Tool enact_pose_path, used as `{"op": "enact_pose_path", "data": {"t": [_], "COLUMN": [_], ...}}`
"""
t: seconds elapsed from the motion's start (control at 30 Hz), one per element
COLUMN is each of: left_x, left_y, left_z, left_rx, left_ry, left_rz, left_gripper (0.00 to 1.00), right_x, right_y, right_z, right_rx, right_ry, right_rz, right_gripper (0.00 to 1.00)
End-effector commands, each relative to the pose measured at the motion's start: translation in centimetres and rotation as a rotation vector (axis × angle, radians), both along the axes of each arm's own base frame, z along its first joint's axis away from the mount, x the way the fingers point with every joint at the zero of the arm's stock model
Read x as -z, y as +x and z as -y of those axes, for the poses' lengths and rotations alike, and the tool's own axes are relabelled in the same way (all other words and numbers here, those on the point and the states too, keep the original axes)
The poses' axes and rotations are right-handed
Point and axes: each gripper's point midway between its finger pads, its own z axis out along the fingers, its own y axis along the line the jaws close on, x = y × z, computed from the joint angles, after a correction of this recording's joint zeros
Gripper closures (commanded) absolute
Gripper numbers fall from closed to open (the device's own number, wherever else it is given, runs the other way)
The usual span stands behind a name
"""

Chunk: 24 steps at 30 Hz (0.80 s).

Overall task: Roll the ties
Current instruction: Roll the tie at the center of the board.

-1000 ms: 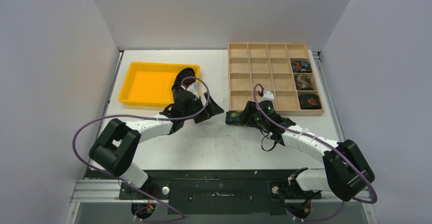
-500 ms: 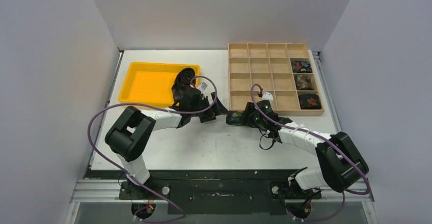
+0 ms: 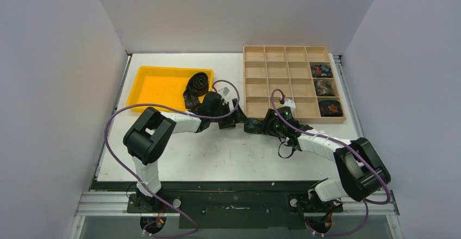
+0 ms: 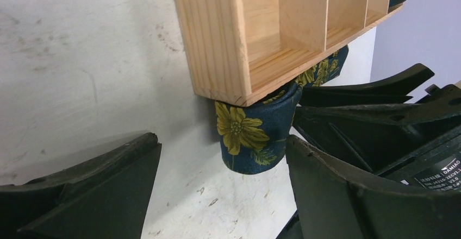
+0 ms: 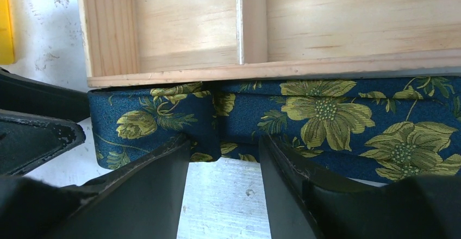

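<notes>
**Tie (image 5: 326,114) lies along the wooden tray, a gripper on each side**

The navy tie with yellow flowers lies flat on the table (image 3: 228,157), pressed against the near wall of the wooden tray (image 3: 294,120). Its end is folded back on itself near the tray's left corner.

The left gripper (image 4: 223,146) stands wide open, one finger to each side of that folded end, and holds nothing. The right gripper (image 5: 223,157) is about half open. Its tips sit at the lower edge of the fold with bare table showing between them, so it does not look clamped on the cloth.

Three rolled ties (image 3: 324,87) sit in the tray's right-hand column. A black tie (image 3: 197,82) lies coiled in the yellow bin (image 3: 163,89).

The cloth looks light, soft and limp, probably smooth enough to slip. I expect the fold to spring loose unless it is pinched through both layers. The best hold seems to be the doubled end itself, across its width, with the other fingers steadying the flat run beside it. The tray wall crowds the far edge, so dragging the tie clear first would likely help.
</notes>
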Motion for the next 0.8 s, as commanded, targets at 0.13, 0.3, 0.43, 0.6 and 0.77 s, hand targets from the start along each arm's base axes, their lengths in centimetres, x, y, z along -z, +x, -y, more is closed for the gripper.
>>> {"op": "enact_pose_path", "data": {"t": [0.13,0.3,0.43,0.6,0.77], "left_x": [-1.4,-1.0,-1.1,-1.3,-1.4], "left_y": [0.6,0.0,-0.4,-0.4,-0.8], "left_z": [2.9,3.9,4.5,4.9,5.1], "left_rx": [0.087,0.113,0.133,0.143,0.147], "left_ry": [-0.052,-0.07,-0.093,-0.112,-0.114], "left_rz": [0.056,0.041,0.04,0.035,0.03], "left_gripper": [0.18,0.21,0.26,0.46,0.64], "right_x": [1.7,2.6,2.9,2.6,1.8], "right_y": [0.1,-0.1,-0.1,-0.2,-0.3], "right_z": [1.3,1.4,1.6,1.2,1.0], "right_rx": [0.043,0.046,0.053,0.037,0.029], "right_ry": [-0.015,-0.01,-0.008,0.016,0.028], "right_rz": [-0.023,-0.041,-0.045,-0.043,-0.029], "right_gripper": [0.51,0.51,0.52,0.52,0.52]}}
